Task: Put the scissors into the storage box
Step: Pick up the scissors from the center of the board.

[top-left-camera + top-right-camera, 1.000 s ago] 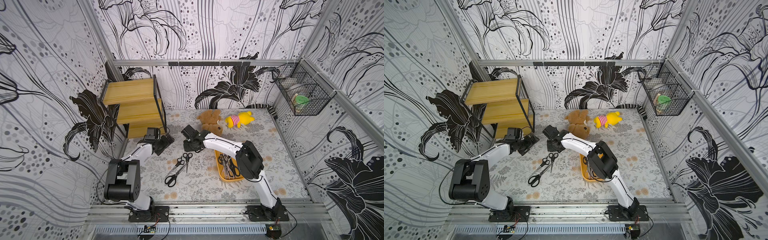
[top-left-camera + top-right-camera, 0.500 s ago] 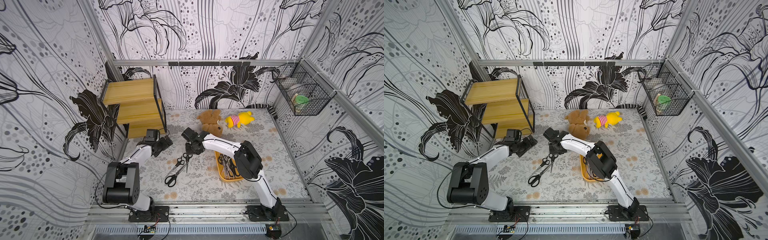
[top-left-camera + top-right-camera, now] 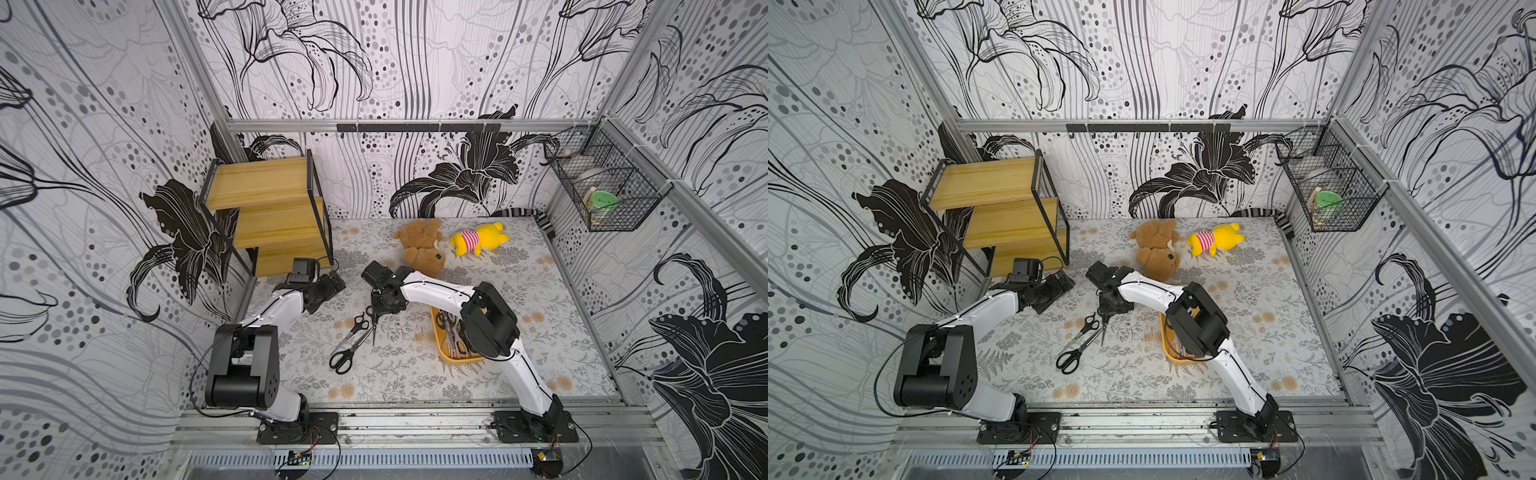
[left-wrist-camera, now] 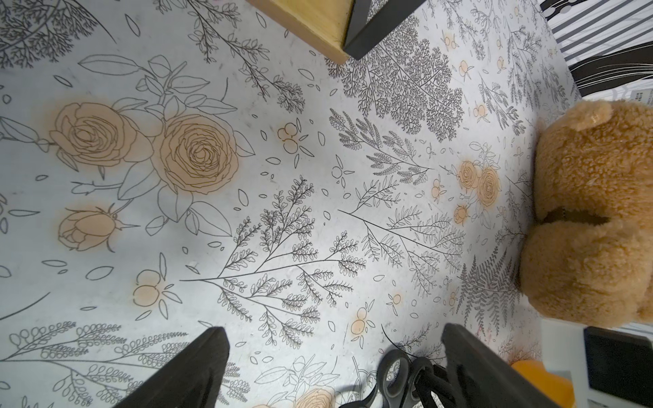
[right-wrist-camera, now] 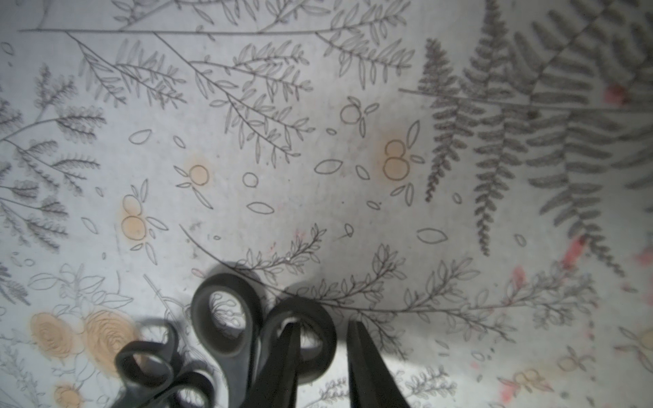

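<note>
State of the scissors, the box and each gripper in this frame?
Scissors: three pairs flat on the table, others in the box.
Box: upright, partly filled.
Left gripper: open, empty.
Right gripper: open, astride one pair's handle loop.

The scissors on the table have black handles and grey metal blades. The storage box is yellow-orange. The table cover is pale grey-white, printed with thin black ferns and leaves and with peach roses. The walls are white, with big black-lined lilies and grey dots. The shelf is honey-yellow wood in a black frame. The plush bear is brown. The other toy is yellow with a red-and-white striped shirt. The wire basket is black. My arms are white with black joints.
</note>
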{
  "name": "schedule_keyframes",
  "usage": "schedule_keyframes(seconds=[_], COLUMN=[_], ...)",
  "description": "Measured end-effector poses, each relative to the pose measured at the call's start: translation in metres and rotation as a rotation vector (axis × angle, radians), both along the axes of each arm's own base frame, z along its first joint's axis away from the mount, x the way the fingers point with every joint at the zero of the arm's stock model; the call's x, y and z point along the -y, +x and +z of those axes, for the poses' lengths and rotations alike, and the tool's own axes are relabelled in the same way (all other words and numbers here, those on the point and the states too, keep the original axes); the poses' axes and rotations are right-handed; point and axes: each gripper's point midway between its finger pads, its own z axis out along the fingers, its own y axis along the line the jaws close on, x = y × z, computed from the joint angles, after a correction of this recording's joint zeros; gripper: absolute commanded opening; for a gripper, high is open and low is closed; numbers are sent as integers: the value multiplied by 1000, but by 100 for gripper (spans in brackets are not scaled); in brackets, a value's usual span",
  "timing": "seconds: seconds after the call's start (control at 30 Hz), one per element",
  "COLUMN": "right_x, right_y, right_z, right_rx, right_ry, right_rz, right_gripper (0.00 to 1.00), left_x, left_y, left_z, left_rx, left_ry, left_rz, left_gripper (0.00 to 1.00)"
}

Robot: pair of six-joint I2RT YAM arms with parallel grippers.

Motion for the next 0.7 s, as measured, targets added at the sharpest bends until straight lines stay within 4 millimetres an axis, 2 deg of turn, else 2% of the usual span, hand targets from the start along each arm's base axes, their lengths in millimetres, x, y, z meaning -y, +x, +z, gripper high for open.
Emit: schedule_keyframes(seconds=[0.3, 0.7], right_x=[1, 4], right_y=[3, 8], right_z=[-1, 1], right_rx=[15, 58], right_ry=[-11, -56], right_rz=[-10, 39], right_gripper=[12, 1], left_x=[0, 0], left_y=[0, 0], left_z=[0, 0], left_rx=[0, 0], left_ry=[0, 0], left_rz=[0, 1], left_gripper=[99, 99])
